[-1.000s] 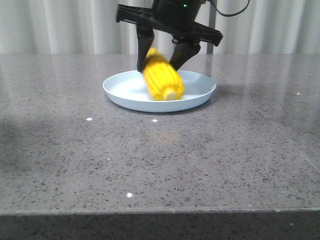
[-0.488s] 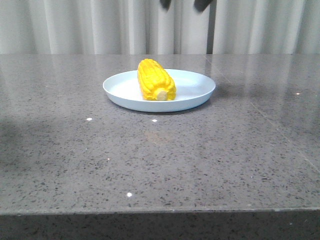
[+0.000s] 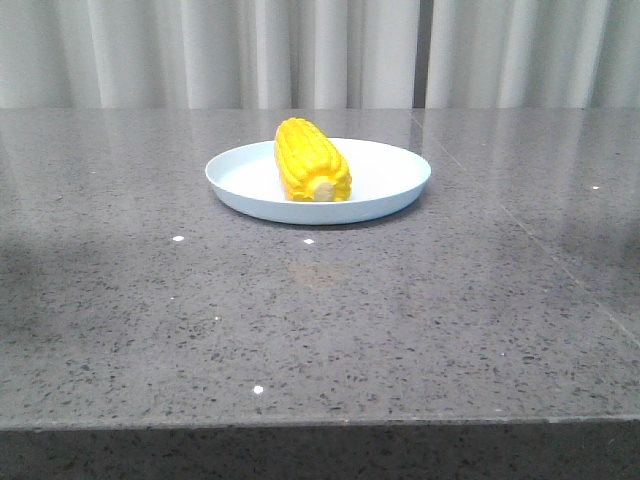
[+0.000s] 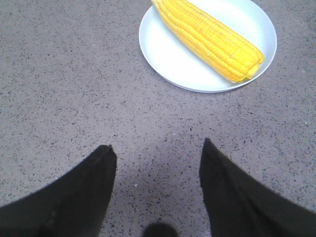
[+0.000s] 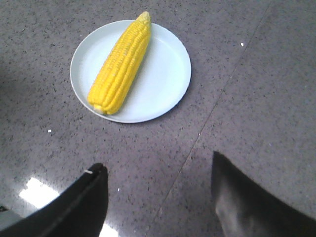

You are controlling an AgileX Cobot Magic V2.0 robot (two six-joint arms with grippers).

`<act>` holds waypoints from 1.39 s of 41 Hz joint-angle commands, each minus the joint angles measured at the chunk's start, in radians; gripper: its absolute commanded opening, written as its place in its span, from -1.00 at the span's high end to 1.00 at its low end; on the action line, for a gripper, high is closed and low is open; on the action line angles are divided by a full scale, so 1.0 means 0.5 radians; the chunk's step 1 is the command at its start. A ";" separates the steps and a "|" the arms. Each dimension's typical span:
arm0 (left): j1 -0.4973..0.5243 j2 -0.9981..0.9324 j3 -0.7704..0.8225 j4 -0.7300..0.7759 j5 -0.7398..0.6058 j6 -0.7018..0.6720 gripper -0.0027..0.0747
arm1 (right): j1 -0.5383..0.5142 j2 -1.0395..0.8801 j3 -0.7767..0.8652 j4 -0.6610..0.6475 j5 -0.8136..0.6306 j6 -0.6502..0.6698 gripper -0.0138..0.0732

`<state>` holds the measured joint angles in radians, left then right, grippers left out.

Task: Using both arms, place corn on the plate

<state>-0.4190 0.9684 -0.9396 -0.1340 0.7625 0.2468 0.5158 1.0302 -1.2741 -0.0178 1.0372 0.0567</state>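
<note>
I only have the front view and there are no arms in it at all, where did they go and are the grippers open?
Observer: Both are pulled back above the table. The left gripper is open, holding nothing.
Operator: And the right?
Observer: The right gripper is open too, apart from the plate.
Operator: Does the corn fit inside the plate?
Observer: Its pointed tip reaches the rim; the corn lies lengthwise across the plate.

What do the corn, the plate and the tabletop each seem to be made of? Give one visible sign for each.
Corn: probably moulded plastic; its kernels are uniformly bright yellow with a slight sheen, though it could be real.
Plate: likely plastic or melamine; plain pale blue, smooth, with a thin low rim.
Tabletop: polished speckled grey stone or quartz composite; it reflects lights and shows a seam.
</note>
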 commanded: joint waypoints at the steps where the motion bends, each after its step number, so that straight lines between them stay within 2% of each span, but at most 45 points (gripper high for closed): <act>1: -0.018 -0.029 -0.048 -0.017 -0.125 -0.016 -0.07 | -0.007 -0.298 0.180 -0.032 -0.134 -0.032 -0.41; 13: -0.018 -0.029 -0.048 -0.017 -0.125 -0.016 -0.07 | -0.007 -0.866 0.697 -0.032 -0.136 -0.032 -0.41; 19: -0.018 -0.029 -0.048 -0.017 -0.125 -0.016 -0.06 | -0.007 -0.965 0.762 -0.032 -0.126 -0.032 -0.40; 22: -0.018 -0.029 -0.048 -0.017 -0.122 -0.016 0.02 | -0.007 -0.967 0.766 -0.032 -0.100 -0.032 -0.31; 34: -0.018 -0.029 -0.048 -0.017 -0.119 -0.016 0.99 | -0.007 -0.967 0.768 -0.032 -0.100 -0.032 0.80; 35: -0.018 -0.029 -0.048 -0.017 -0.119 -0.016 0.98 | -0.007 -0.967 0.768 -0.032 -0.100 -0.032 0.86; 57: -0.018 -0.029 -0.048 -0.017 -0.137 -0.016 0.98 | -0.007 -0.967 0.768 -0.032 -0.086 -0.032 0.84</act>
<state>-0.4190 0.9684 -0.9396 -0.1340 0.7625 0.2468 0.5158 0.5444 -0.8698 -0.0185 1.0497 0.0511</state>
